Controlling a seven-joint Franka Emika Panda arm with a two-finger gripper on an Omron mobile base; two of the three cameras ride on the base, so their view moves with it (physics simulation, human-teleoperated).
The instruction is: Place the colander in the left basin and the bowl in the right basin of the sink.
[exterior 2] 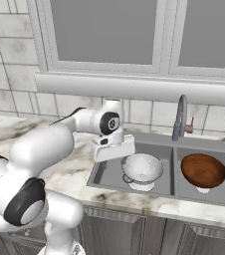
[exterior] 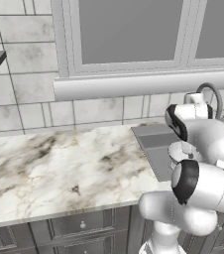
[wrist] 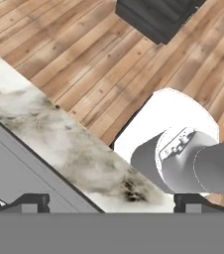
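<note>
The colander [exterior 2: 142, 169] sits upright in the left basin [exterior 2: 109, 172], rim up, round with no long axis; the bowl [exterior 2: 203, 170] lies tilted in the right basin [exterior 2: 219, 191]. From the gripper [exterior 2: 113, 149], the colander lies at 4 o'clock, just beside. Its 2 fingers stand wide apart, holding nothing.

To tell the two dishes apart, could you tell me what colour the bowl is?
Reddish-brown; the bowl shows best in the right base view.
</note>
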